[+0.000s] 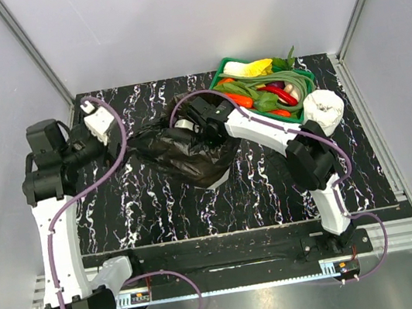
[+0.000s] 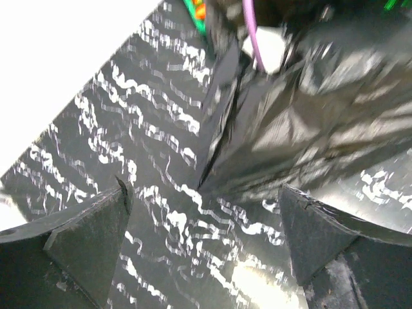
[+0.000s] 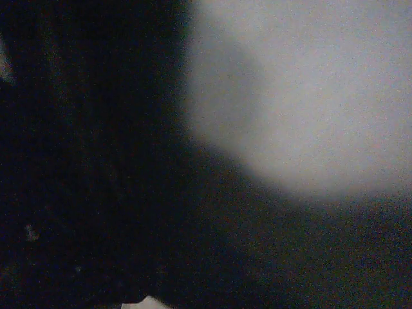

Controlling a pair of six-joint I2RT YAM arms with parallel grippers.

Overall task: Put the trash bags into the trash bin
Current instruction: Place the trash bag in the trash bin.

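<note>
Hiding the right hand's fingers: crinkled black trash bags [image 1: 191, 157], wrist view dark.

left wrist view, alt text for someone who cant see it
A crinkled black trash bag hangs over the white trash bin on the black marbled table, filling the upper right. The left hand stands wide open at the bottom, nothing between its two dark fingers.

Glossy black trash bags [image 1: 191, 157], black table [image 1: 160, 209] (veined white like marble), green tray [image 1: 217, 76], purple cable [image 2: 250, 26].
</note>
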